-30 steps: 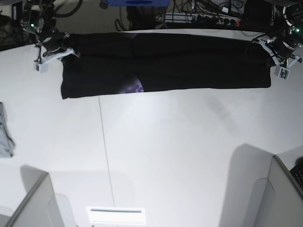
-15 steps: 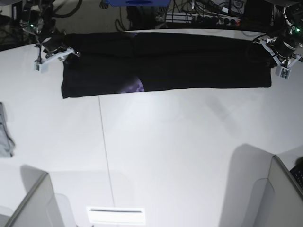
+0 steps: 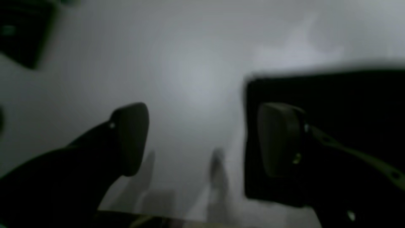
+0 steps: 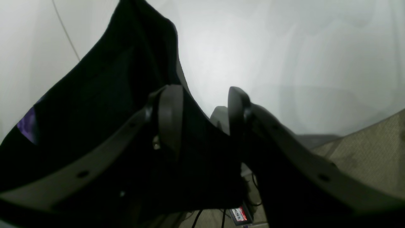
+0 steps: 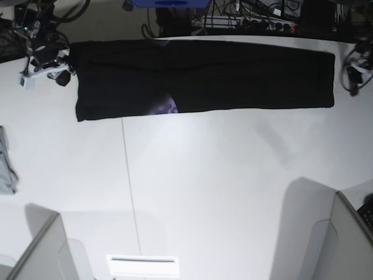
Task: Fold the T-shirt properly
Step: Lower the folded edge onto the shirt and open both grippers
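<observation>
1. Base view: the black T-shirt [image 5: 204, 76] lies flat as a long, narrow folded band across the top of the frame, stretching from upper left to upper right on the white table [image 5: 221, 192]. A small purple patch shows on its lower edge, left of centre.
2. Base view, upper left: the right gripper [image 5: 45, 69] sits just beside the band's left end, off the cloth. At the upper right edge, the left gripper [image 5: 356, 73] stands just past the band's right end.
3. Left wrist view: the left gripper [image 3: 202, 139] has its jaws spread wide with bare white table between them; one finger overlaps the dark corner of the T-shirt [image 3: 348, 95] at the right of the frame, holding nothing. The picture is blurred.
4. Right wrist view: the right gripper [image 4: 202, 120] is parted, nothing pinched; the T-shirt [image 4: 104, 104] fills the left half of the frame behind one finger.
5. Surface and room: a thin dark seam [image 5: 129, 175] runs down the table left of centre. A grey cloth piece [image 5: 6, 163] lies at the left edge. Cables [image 5: 245, 14] and equipment crowd the top edge behind the table; grey partition panels [image 5: 41, 251] rise at the lower corners.
</observation>
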Tool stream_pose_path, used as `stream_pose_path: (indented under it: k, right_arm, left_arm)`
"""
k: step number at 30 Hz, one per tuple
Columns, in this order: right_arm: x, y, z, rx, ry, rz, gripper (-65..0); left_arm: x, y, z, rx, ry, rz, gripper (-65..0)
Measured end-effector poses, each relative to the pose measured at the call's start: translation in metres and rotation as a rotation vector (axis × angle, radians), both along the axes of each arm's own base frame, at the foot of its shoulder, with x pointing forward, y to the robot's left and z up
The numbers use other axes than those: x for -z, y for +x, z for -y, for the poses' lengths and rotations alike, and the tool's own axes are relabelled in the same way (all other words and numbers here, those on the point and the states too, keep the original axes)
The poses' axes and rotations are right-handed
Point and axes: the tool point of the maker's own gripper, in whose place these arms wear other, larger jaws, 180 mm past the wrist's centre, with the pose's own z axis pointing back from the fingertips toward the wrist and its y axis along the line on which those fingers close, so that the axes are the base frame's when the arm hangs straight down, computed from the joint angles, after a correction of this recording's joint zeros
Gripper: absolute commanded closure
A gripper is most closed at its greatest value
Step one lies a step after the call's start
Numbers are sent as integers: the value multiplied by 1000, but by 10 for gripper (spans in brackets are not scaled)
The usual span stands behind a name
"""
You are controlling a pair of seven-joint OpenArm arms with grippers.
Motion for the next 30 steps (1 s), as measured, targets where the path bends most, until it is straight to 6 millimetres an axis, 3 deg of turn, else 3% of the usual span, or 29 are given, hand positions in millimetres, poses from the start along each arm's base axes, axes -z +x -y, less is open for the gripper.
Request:
stream_pose_path:
  k: [2,5,7,8,12,17,22,25,27,30]
  right_arm:
    - [-13,12,-15,-46,-4,54,-227]
    - [-11,23,-63,-163,74,55,-159]
    - [-8,33,-88,-221,112,64,-29]
    - [-7,38,-99,-245,133,72,0]
    - [8,38,-123,-291,177,40,0]
    - [22,32,-127,-294,190,-3,0]
    - [39,24,-119,-279,181,-51,0]
    - [51,18,-108,-292,81,-95,0]
    - [52,22,-104,-306,10,-96,0]
    - [55,29,-104,-299,-64,-93,0]
  left_arm:
    - [2,-2,7,9,-43,11,-318]
    - [17,-1,19,35,-71,-28,0]
    - [33,2,32,68,-107,-60,0]
    - [42,2,39,79,-130,-74,0]
    - [60,-4,49,70,-180,-102,0]
    - [82,-18,45,29,-231,-149,0]
    - [102,-19,39,-25,-296,-161,0]
    - [110,-22,40,-21,-289,-197,0]
    - [120,-20,45,15,-241,-256,0]
    - [122,1,52,63,-198,-231,0]
